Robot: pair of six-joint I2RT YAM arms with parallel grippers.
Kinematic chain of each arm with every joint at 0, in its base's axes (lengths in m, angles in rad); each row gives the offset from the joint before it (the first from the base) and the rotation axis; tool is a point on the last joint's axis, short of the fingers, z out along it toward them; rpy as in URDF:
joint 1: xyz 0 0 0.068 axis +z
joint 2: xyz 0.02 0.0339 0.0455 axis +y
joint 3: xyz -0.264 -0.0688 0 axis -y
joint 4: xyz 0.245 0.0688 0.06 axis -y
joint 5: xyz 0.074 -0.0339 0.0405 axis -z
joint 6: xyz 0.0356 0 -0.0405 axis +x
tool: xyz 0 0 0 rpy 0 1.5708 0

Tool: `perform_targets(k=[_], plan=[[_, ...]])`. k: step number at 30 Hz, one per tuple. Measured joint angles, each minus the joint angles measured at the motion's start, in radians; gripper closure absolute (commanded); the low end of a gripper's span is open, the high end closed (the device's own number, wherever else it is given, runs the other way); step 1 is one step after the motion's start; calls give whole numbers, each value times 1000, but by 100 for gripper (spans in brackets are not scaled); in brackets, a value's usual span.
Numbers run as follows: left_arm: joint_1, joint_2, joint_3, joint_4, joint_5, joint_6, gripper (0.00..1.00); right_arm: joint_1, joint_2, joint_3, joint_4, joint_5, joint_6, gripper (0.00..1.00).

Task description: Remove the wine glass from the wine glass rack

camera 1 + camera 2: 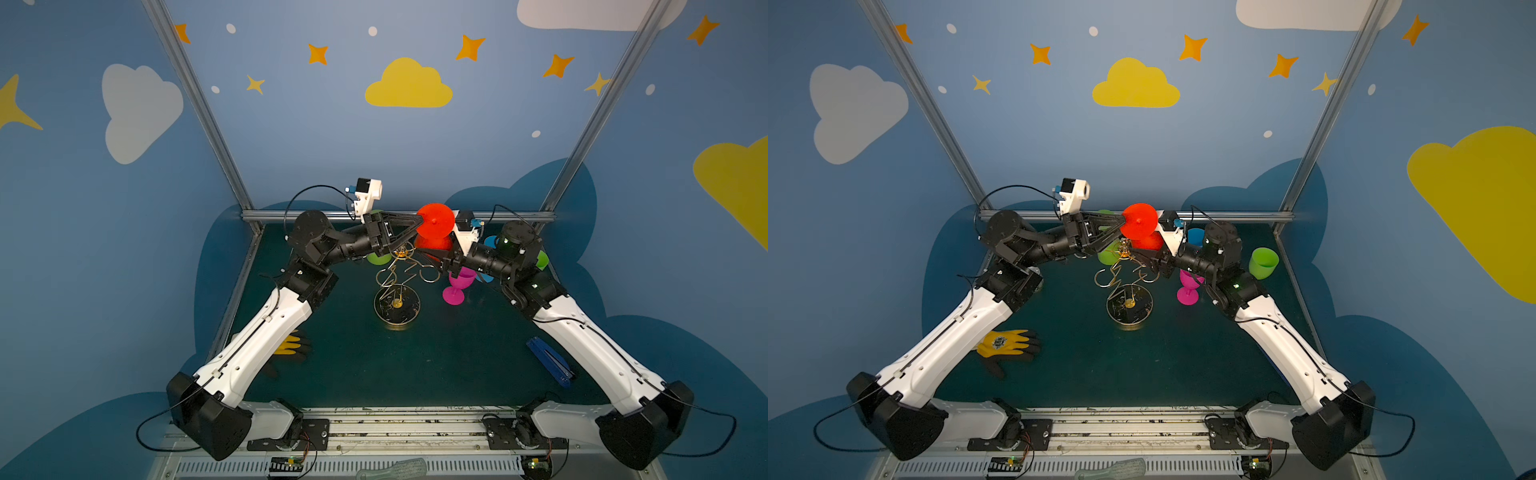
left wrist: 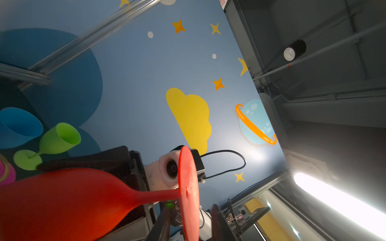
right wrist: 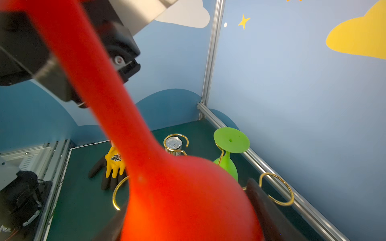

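The red wine glass [image 1: 435, 220] is held inverted, foot uppermost and tilted, in the air just above the top of the wine glass rack [image 1: 409, 307], as is seen in both top views. The rack is set on the dark green counter [image 1: 457, 365] near its middle.

The foot of the glass is flanked by the left gripper [image 1: 417, 226]. In the left wrist view its fingers [image 2: 164, 221] are parted, with the foot disc standing between them and a gap left on each side.

The bowl is taken from below by the right gripper [image 3: 183, 219]. Its dark fingers [image 3: 263, 208] are pressed against opposite sides of the bowl, so the glass is carried by this arm. Two gold loops of the rack are seen beside and below the bowl.

A green wine glass [image 3: 230, 144] is hung upside down by its foot in another loop. A magenta wine glass [image 1: 457, 286] is stood upright on the counter to the right of the rack, with a blue glass [image 1: 1196, 237] and a second green glass [image 1: 1263, 262] farther right. A yellow and black glove [image 1: 1009, 343] is laid near the left arm, and a can [image 3: 173, 144] is seen beyond it.
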Motion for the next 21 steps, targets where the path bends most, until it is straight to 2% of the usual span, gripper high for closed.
perform_targets(k=[3,8,11,15,21], plan=[[8,-8,4,-16,-12,64,33,-2,-34,17,-58,41,20,62],[10,-49,5,-86,-66,264,29,-2,-52,118,-202,131,32,68],[8,-95,-7,-119,-130,462,29,-2,-52,199,-309,169,45,68],[-6,-160,-51,-129,-233,800,31,-2,-49,295,-469,210,75,68],[-48,-144,-79,-119,-325,1276,34,-2,-34,368,-666,233,104,70]])
